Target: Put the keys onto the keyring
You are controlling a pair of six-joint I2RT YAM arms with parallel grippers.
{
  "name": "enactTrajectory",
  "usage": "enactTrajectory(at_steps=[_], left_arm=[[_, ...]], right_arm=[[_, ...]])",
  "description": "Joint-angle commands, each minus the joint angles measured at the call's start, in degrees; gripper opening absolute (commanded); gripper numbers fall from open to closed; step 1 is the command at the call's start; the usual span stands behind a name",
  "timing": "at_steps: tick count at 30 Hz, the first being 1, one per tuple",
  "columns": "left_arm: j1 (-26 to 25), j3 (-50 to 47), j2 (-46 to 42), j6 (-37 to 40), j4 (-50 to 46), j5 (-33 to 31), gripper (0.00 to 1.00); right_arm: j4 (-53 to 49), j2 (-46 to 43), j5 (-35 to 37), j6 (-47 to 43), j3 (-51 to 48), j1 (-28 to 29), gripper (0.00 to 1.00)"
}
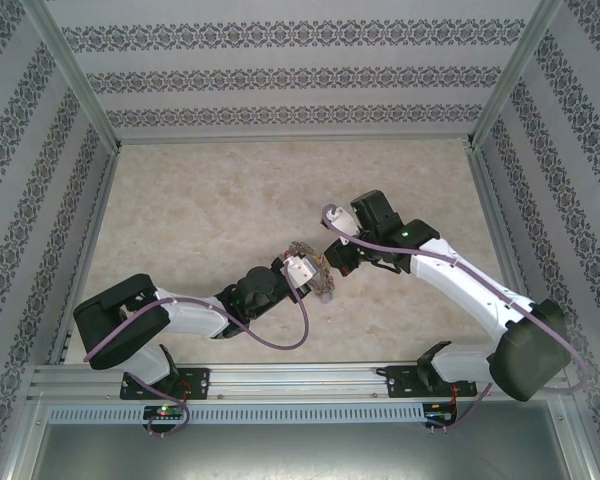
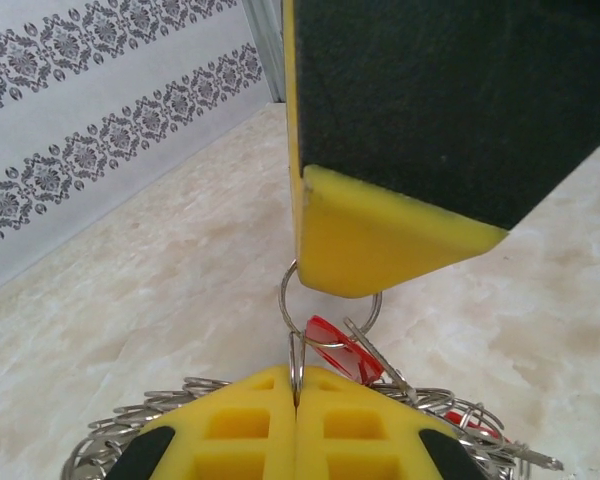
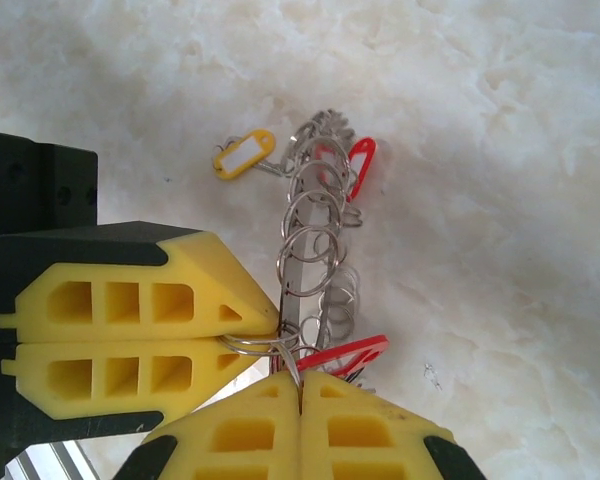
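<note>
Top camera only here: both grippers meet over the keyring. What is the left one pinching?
Observer: From the right wrist, the left gripper is shut on a small silver ring at one end of the keyring.
Operator: And the right gripper?
Observer: From the left wrist, the right gripper is shut on a round ring, close to the left gripper's tips.
Operator: Any tags close by?
Observer: A red tag lies right beside the two grippers' tips.
</note>
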Motion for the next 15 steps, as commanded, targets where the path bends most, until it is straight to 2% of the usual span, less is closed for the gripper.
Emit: enactTrajectory(at_steps=[1,5,15], left_arm=[[1.10,-1.17,1.02,-0.71,9.71,1.13,0.00],[1.96,-1.60,1.12,-1.25,10.91,2.72,0.00],[5.44,-1.90,1.12,-2.68,12.42,11.53,0.00]], right_arm=[[-1.05,1.20,2.74,1.13,0.64,-1.61,0.00],[-1.12,1.97,0.91,1.34,0.55,-2.89,0.00],[0.07,5.33,-9.50,1.64,0.64,-4.48,0.00]])
